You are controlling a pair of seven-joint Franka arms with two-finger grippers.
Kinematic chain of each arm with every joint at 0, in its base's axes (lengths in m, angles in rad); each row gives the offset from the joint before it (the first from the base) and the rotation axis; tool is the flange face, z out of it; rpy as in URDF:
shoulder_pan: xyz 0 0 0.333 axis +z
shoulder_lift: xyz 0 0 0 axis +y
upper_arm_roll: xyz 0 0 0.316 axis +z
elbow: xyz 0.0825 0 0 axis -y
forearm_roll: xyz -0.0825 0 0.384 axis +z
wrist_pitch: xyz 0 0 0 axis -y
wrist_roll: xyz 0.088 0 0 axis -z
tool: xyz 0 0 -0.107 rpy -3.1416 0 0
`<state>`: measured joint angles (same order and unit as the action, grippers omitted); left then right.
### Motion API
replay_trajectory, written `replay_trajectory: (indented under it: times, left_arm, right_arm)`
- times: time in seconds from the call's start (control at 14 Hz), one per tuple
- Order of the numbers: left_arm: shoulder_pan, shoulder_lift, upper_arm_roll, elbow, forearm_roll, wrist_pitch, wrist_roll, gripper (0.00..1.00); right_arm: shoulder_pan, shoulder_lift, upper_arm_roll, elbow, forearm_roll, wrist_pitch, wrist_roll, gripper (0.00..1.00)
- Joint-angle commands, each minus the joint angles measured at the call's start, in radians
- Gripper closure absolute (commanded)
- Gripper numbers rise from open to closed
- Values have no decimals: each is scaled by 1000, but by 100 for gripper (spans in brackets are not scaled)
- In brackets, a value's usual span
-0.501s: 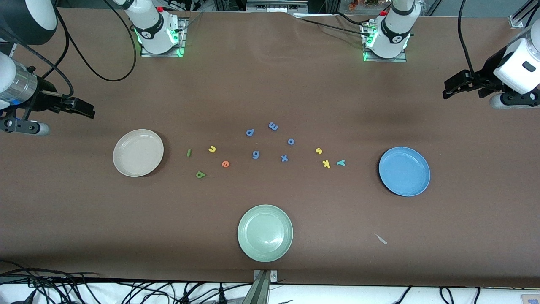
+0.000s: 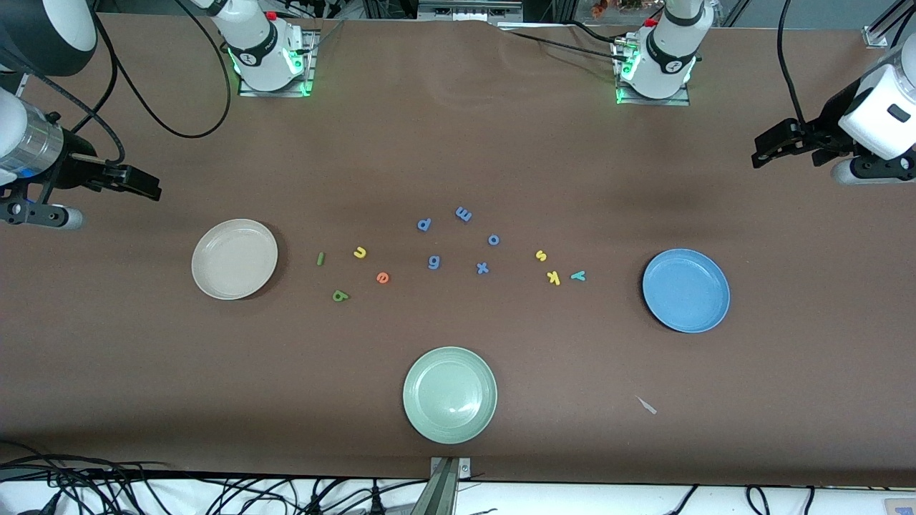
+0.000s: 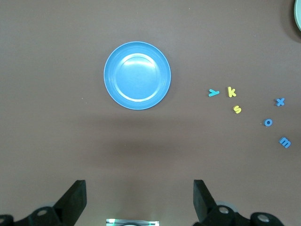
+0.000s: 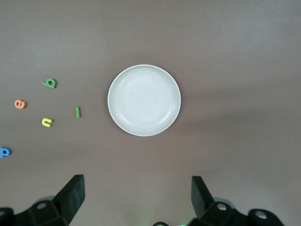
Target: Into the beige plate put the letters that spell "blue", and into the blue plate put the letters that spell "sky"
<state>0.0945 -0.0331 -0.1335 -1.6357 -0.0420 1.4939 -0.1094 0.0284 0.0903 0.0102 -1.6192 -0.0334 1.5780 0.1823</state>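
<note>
The beige plate (image 2: 235,259) (image 4: 144,100) lies empty toward the right arm's end. Beside it on the table are the green l (image 2: 320,258), yellow u (image 2: 359,252), orange e (image 2: 383,277) and dark green b (image 2: 340,295). The blue plate (image 2: 685,290) (image 3: 137,75) lies empty toward the left arm's end, with yellow s (image 2: 541,255), yellow k (image 2: 553,277) and teal y (image 2: 578,275) beside it. My right gripper (image 2: 147,187) (image 4: 137,197) hangs open, high over the table near the beige plate. My left gripper (image 2: 766,151) (image 3: 138,200) hangs open, high near the blue plate. Neither holds anything.
Blue letters p (image 2: 424,224), m (image 2: 463,213), o (image 2: 494,239), g (image 2: 434,262) and x (image 2: 482,268) lie in the middle between the two letter groups. A pale green plate (image 2: 449,395) sits nearest the front camera. A small pale scrap (image 2: 647,405) lies nearer the camera than the blue plate.
</note>
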Motion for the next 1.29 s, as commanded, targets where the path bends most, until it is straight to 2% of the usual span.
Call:
replay_trajectory:
  times: [0.0,1.22]
  left_arm:
    - [5,1,-3,8,-7,-6,2,0]
    - [5,1,-3,13,-7,-29,0,0]
  right_arm:
    - [-2,0,-4,16,23,-16,-14,0]
    - [-2,0,-4,13,23,-9,-14,0]
